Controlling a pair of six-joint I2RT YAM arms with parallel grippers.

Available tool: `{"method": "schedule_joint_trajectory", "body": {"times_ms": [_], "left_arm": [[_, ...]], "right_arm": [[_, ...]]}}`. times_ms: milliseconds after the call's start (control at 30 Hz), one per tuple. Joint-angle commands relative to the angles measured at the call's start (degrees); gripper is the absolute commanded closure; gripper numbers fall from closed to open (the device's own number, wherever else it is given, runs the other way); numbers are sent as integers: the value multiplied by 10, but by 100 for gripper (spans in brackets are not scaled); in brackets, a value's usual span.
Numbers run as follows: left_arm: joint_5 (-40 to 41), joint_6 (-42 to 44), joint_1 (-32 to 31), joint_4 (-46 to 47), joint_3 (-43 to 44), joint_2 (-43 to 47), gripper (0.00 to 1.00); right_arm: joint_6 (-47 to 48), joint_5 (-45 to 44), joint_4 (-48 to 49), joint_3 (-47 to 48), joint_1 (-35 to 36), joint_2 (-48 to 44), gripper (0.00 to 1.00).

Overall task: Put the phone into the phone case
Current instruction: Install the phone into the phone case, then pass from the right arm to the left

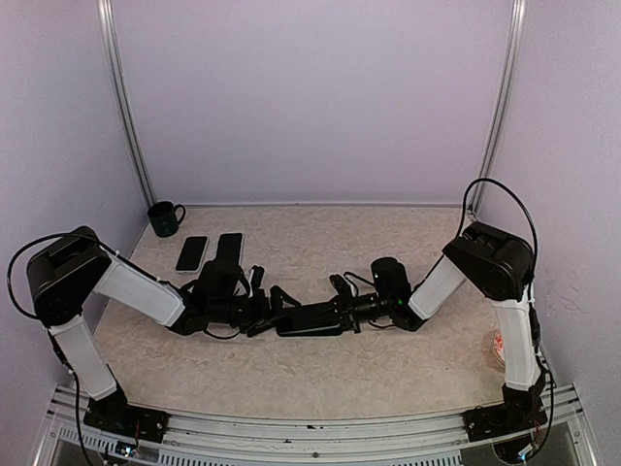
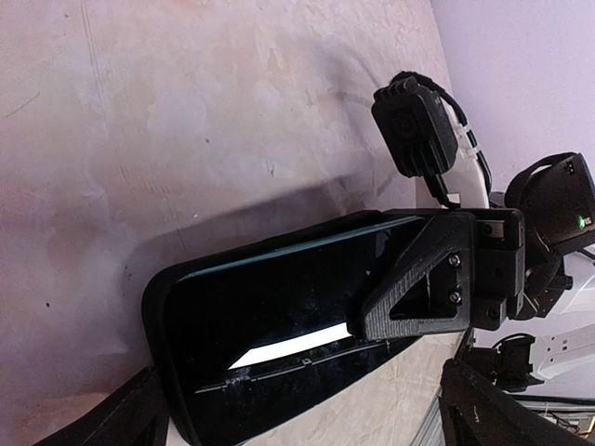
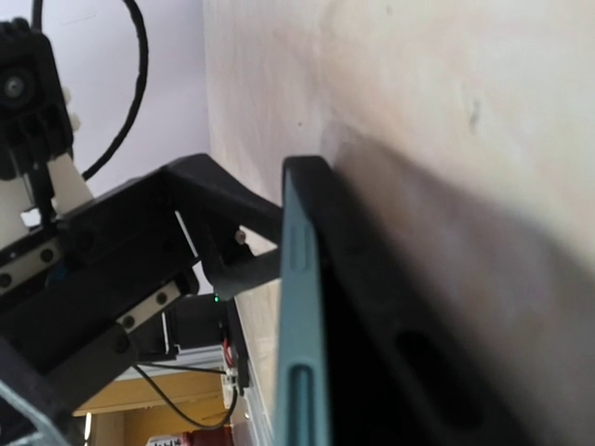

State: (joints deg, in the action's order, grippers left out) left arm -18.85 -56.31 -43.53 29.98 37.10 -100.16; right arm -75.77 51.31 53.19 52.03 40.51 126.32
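Observation:
The phone lies low over the middle of the table, dark screen up. In the right wrist view its teal edge sits against the black phone case. The case's rim wraps the phone's left end. My right gripper is shut on the phone's right end, with one finger flat on the screen. My left gripper stands wide open, its fingers on either side of the cased end without touching it.
Two more dark flat slabs lie side by side at the back left, next to a dark green mug. A small red-and-white thing sits by the right arm. Purple walls close the table in.

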Motion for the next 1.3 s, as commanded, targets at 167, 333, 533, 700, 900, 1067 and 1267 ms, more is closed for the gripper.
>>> {"method": "schedule_joint_trajectory", "body": {"times_ms": [167,333,533,700,900,1067,1267], "left_arm": [[-39,16,10,2,16,-20,1],[3,25,13,-43,16,1,1],[33,20,15,-66,12,7,1],[68,-1,14,-80,-5,27,1],[41,7,9,-61,4,16,1],[26,7,9,-38,15,-16,1],[6,0,5,-14,33,-44,1]], "right_arm": [[4,-9,-43,-14,40,29,100],[6,-26,-55,-25,35,18,100],[19,-42,-80,-30,29,4,100],[25,-54,-93,-35,24,-7,100],[26,-48,-88,-32,24,-4,100],[29,-37,-85,-32,25,-6,100],[34,-34,-88,-33,27,-9,100]]}}
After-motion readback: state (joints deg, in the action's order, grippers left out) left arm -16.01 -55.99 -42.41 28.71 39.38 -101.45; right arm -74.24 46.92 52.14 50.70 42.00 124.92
